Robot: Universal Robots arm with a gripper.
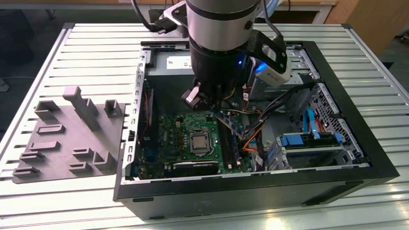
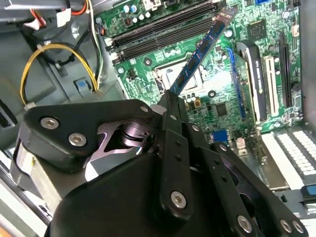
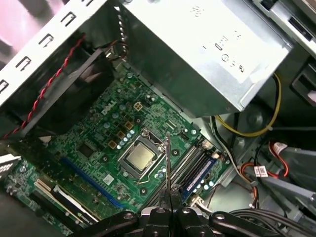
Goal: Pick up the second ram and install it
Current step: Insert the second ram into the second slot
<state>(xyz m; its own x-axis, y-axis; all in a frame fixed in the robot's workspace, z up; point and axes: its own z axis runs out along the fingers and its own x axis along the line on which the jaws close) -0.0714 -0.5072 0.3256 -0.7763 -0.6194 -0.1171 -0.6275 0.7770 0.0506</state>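
- Fingers (image 2: 171,123) are pinched narrow on one end of the second ram (image 2: 200,52), which juts out from them as a thin blue-green strip with dark chips.
- The gripper (image 1: 216,110) hangs inside the open computer case (image 1: 255,191). The case lies on the ribbed desk (image 1: 96,52), and the arm comes down between its black walls.
- The ram is held tilted over the green motherboard (image 3: 98,133) and is not seated in anything. In the first wrist view it shows edge-on as a fine line.
- The long black memory slots (image 2: 163,29) run just beside the processor socket (image 3: 140,158). In the first wrist view the stick's line falls between the socket and the slots. In the second wrist view its free end points toward the slots' end.
- A silver power supply box (image 3: 207,54) closes off one edge of the board.
- A yellow cable (image 2: 49,46) loops beside that box.
- Orange cables (image 1: 250,141) crowd the slot side of the board, leaving little room there.
- A drive cage with blue parts (image 1: 300,141) fills the case at the exterior view's right.
- A grey tray (image 1: 64,139) sits on the desk outside the case at the exterior view's left, well apart from the gripper.
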